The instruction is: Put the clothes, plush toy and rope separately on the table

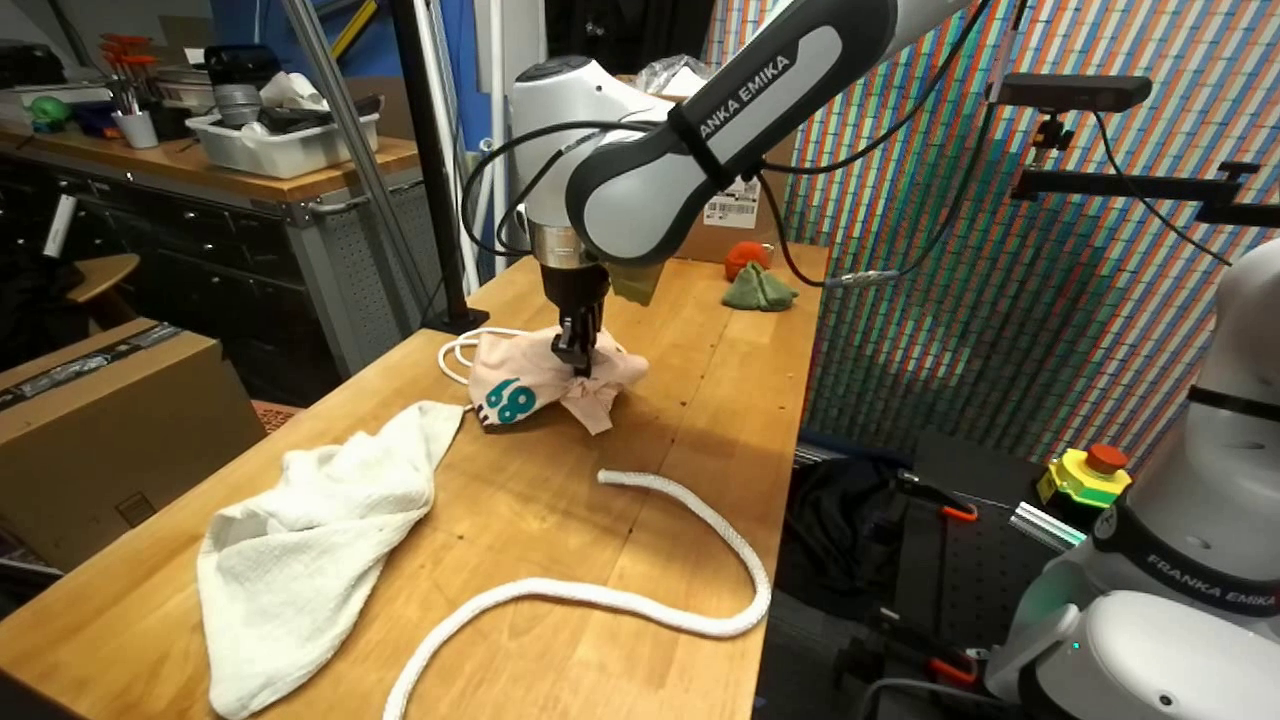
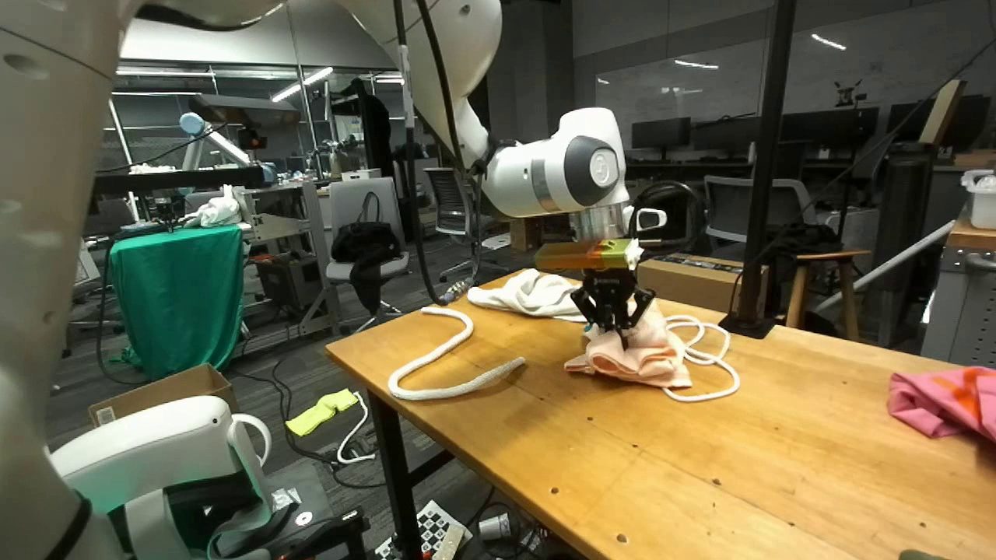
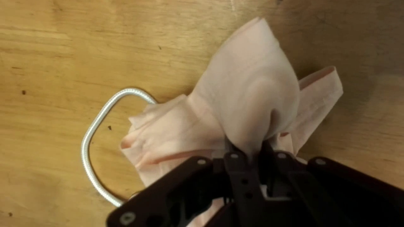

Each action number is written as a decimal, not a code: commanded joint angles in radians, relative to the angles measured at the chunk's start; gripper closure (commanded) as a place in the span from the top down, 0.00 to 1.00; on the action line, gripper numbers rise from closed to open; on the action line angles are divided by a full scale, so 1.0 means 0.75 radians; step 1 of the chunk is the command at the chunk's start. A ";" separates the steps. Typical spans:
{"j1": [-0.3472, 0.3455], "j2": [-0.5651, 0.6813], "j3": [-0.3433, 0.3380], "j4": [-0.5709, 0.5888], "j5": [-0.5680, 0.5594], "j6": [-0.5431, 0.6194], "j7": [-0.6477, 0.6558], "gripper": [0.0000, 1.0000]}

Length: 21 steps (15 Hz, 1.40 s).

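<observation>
Across the wooden table [image 1: 700,410], a cream cloth [image 1: 310,540], a rope [image 1: 590,592] and a pink garment [image 1: 530,365] are seen in an exterior view. In an exterior view, white cord [image 2: 699,398] is looped beside the garment. In the wrist view, the garment is pinched between the gripper's [image 3: 249,149] barely parted fingers [image 3: 236,170].

Wooden table [image 1: 560,520], one; thereon, cream-white cloth [image 1: 300,550], one; pale pink cloth [image 1: 540,383], one; bright pink cloth [image 2: 938,402], one; three altogether. Likewise, thick white rope [image 1: 600,596], one; thinner white rope [image 3: 85,154], one; two altogether; small green item [image 1: 760,290], one; small red item [image 1: 745,260], one.
</observation>
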 commanded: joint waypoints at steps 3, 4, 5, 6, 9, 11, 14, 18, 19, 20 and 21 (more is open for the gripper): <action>-0.001 -0.176 -0.022 -0.024 -0.044 0.094 0.022 0.07; -0.002 -0.195 -0.028 -0.022 -0.056 0.111 0.029 0.07; -0.004 -0.216 -0.030 -0.019 -0.063 0.121 0.031 0.07; -0.006 -0.228 -0.035 -0.021 -0.077 0.137 0.038 0.07; -0.013 -0.271 -0.054 -0.026 -0.126 0.159 0.071 0.07; -0.021 -0.316 -0.061 -0.041 -0.148 0.130 0.065 0.07; -0.052 -0.409 -0.054 -0.093 -0.125 0.045 -0.034 0.08; -0.102 -0.558 -0.050 -0.196 -0.053 -0.154 -0.242 0.08; -0.111 -0.590 -0.054 -0.215 -0.046 -0.207 -0.284 0.08; -0.123 -0.622 -0.060 -0.243 -0.049 -0.252 -0.317 0.08; -0.132 -0.648 -0.064 -0.260 -0.055 -0.295 -0.342 0.08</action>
